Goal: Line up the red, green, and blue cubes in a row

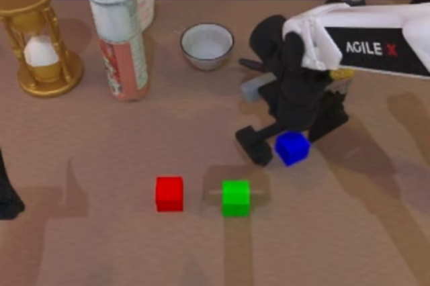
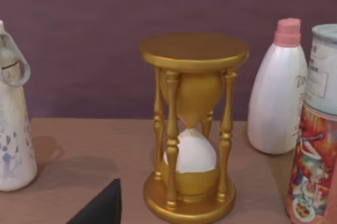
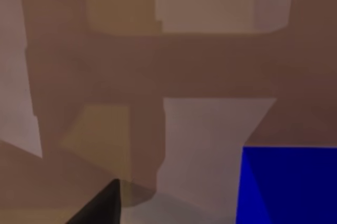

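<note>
- Red cube (image 1: 169,193): flat on the bench (image 1: 101,246), toward the near edge, a little left of centre in the top view. Sides run roughly square to the bench edges; being a cube, it has no long axis.
- Green cube (image 1: 236,197): just right of the red one, with a gap between them, at about the same depth. Also set square.
- Blue cube (image 1: 292,148): farther right and farther back than the green one, out of line with the other two. It looks turned slightly relative to them. In the right wrist view, the blue cube (image 3: 287,184) fills one corner.
- Right gripper (image 1: 279,141): down over the bench at right of centre. One dark finger (image 1: 254,145) sits left of the blue cube with a gap between; the fingers look spread, nothing pinched.
- Left gripper: only a dark piece of the left arm shows at the top view's left edge; fingers cannot be told.
- Back of the bench: gold hourglass (image 2: 192,129), printed canister (image 1: 119,37), white bowl (image 1: 207,45), white bottle with pink cap (image 2: 277,90).
</note>
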`<state>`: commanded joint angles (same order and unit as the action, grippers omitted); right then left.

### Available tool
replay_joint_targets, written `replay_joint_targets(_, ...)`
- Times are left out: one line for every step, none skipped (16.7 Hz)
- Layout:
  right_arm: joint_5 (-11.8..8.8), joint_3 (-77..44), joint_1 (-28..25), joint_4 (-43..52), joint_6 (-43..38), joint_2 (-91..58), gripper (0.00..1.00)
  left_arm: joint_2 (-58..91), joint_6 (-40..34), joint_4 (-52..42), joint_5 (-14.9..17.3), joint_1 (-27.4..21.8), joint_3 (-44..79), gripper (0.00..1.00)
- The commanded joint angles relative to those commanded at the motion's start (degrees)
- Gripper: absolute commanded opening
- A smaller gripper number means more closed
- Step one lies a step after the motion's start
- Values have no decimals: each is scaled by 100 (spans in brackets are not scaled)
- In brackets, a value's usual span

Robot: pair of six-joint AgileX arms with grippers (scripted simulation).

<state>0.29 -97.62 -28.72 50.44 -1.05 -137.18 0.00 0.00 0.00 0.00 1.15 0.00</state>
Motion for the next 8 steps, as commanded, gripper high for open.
replay_joint_targets(0,0,0,0,0,0,100,0,0,0,0,0,0,100)
replay_joint_targets(0,0,0,0,0,0,100,0,0,0,0,0,0,100)
replay_joint_targets(0,0,0,0,0,0,100,0,0,0,0,0,0,100)
replay_joint_targets(0,0,0,0,0,0,92,0,0,0,0,0,0,100)
replay_joint_targets(0,0,0,0,0,0,85,0,0,0,0,0,0,100)
replay_joint_targets(0,0,0,0,0,0,77,0,0,0,0,0,0,100)
replay_joint_targets(0,0,0,0,0,0,70,0,0,0,0,0,0,100)
replay_joint_targets(0,0,0,0,0,0,62,0,0,0,0,0,0,100)
